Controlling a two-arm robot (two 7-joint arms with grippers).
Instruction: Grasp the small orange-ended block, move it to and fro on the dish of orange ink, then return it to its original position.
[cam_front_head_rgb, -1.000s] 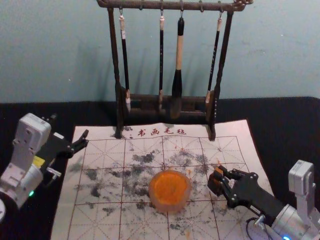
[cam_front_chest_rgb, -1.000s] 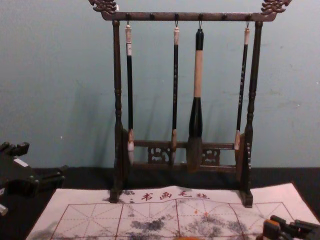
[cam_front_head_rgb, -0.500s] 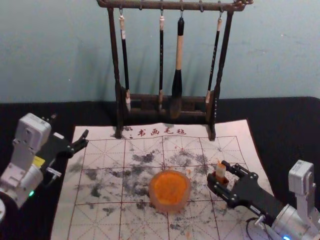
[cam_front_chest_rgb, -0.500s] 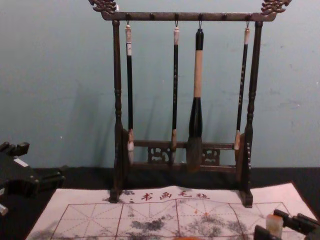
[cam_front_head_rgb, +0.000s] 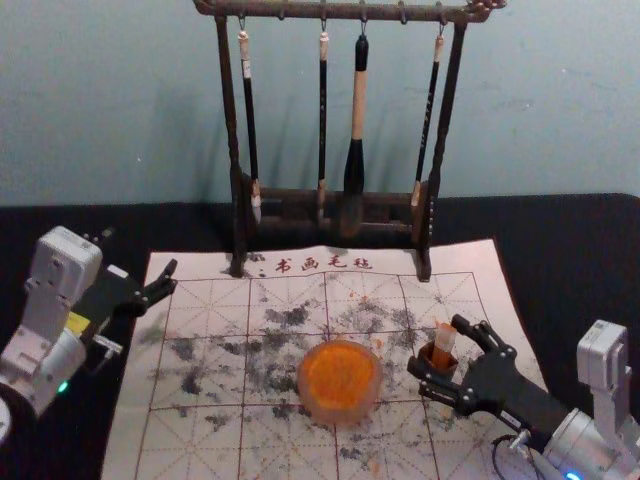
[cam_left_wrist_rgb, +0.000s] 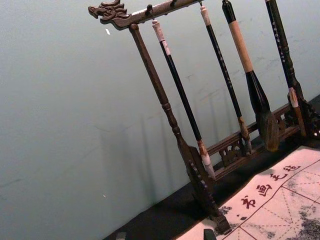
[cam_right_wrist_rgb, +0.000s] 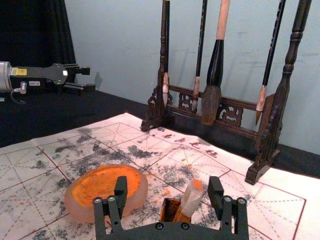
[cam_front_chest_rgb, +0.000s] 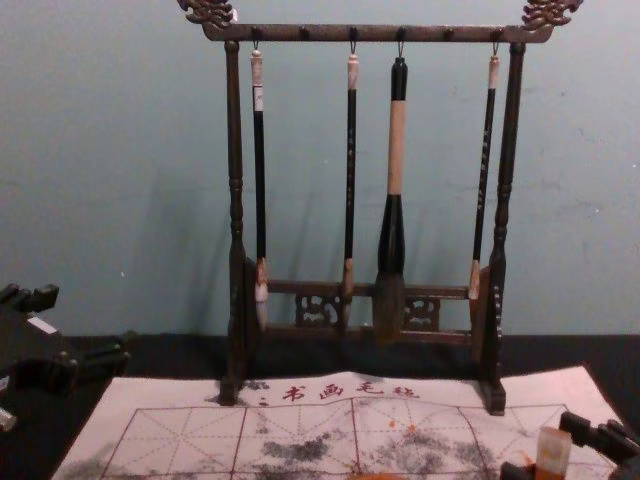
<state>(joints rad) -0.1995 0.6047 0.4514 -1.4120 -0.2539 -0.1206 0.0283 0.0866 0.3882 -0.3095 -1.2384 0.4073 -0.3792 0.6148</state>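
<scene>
One empty right gripper (cam_front_head_rgb: 437, 344), spread wide.
Between its fingertips the orange-ended block (cam_right_wrist_rgb: 192, 199) leans in a dark holder (cam_right_wrist_rgb: 169, 208), right of the ink dish (cam_front_head_rgb: 340, 380). Likely releasing: withdraw straight, brushing neither. Left gripper (cam_front_head_rgb: 139, 252) idles open, far left.

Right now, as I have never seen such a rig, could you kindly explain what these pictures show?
It is a two-armed robot, pictured from its head, its chest and both wrists. On the black-topped table lies a calligraphy mat, bearing a dish of orange ink. Beyond, four brushes hang from a rack. Right of the dish, the orange-ended block leans in a small box; the right pincer is open around it, gripping nothing. The left pincer is open too, near the mat's left edge.
</scene>
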